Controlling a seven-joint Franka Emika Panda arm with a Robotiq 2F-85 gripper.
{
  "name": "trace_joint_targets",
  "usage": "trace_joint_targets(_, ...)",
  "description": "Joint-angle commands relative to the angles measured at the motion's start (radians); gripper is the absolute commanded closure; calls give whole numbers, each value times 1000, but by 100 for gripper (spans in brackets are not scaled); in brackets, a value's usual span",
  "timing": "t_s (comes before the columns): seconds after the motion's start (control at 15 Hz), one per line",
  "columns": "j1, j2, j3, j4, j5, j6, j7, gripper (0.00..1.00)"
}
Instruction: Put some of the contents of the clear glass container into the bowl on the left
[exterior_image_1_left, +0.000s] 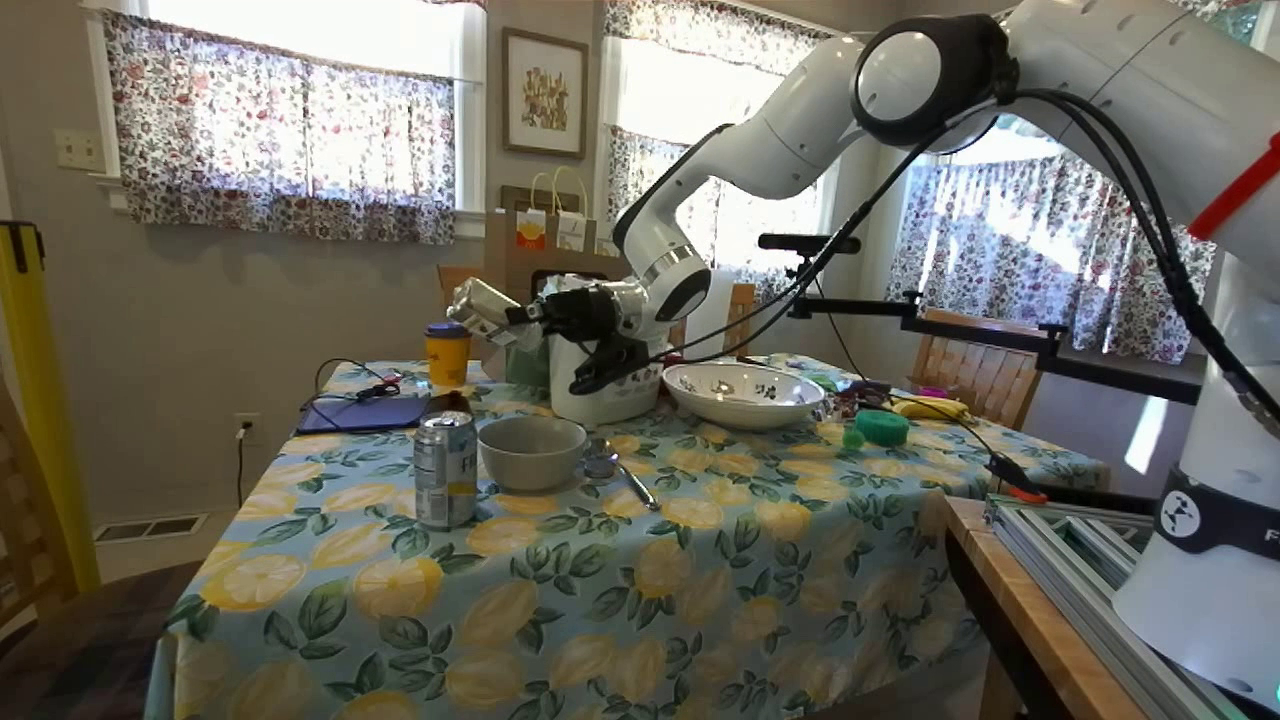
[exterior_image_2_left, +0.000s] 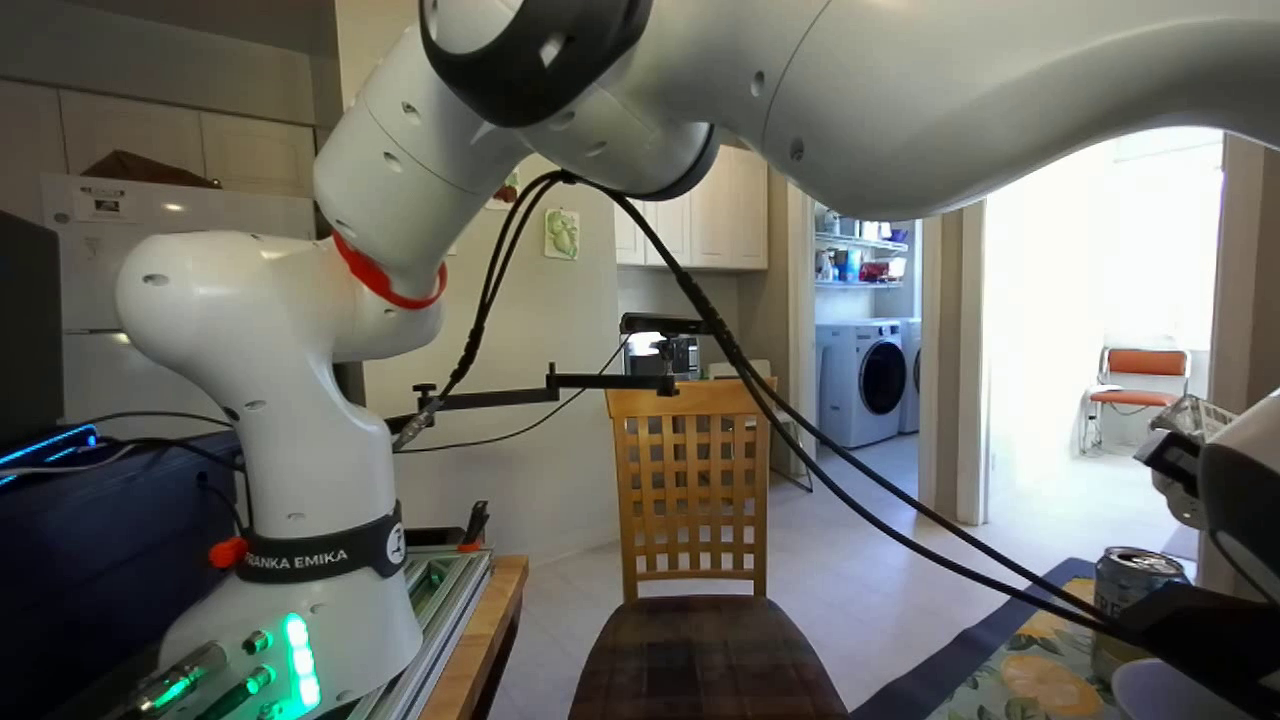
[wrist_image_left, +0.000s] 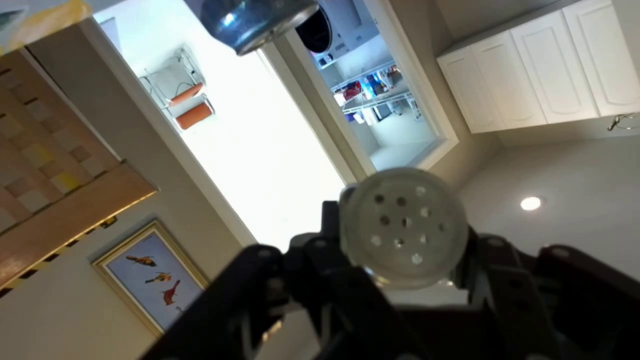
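Note:
The clear glass container (exterior_image_1_left: 484, 308) is a shaker with a perforated lid (wrist_image_left: 404, 227) that faces the wrist camera. My gripper (exterior_image_1_left: 530, 316) is shut on it and holds it tilted, well above the table. It also shows at the right edge of an exterior view (exterior_image_2_left: 1188, 425). The grey bowl (exterior_image_1_left: 532, 453) stands upright on the table, lower than the container. Only a piece of a bowl (exterior_image_2_left: 1165, 692) shows in an exterior view. I cannot tell whether the container is directly over the bowl. The bowl's inside is mostly hidden.
A drink can (exterior_image_1_left: 445, 470) stands beside the grey bowl; it also shows in the wrist view (wrist_image_left: 255, 22). A spoon (exterior_image_1_left: 635, 483) lies to the bowl's right. A white patterned bowl (exterior_image_1_left: 743, 395), a white canister (exterior_image_1_left: 600, 385) and an orange cup (exterior_image_1_left: 447, 355) stand farther back.

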Motion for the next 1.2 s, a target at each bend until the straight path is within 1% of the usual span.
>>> trace_joint_targets(0.0, -19, 55, 8, 94, 57, -39, 17, 75)
trace_joint_targets(0.07, -15, 56, 4, 95, 67, -25, 17, 75)
trace_joint_targets(0.13, 4, 23, -12, 39, 44, -13, 3, 50)
trace_joint_targets(0.47, 2, 33, -11, 56, 51, -12, 4, 50)
trace_joint_targets(0.53, 2, 34, -11, 56, 52, -12, 4, 75)
trace_joint_targets(0.73, -2, 46, -11, 63, 63, -2, 2, 75)
trace_joint_targets(1.13, -26, 74, 3, 88, 76, -54, 7, 75)
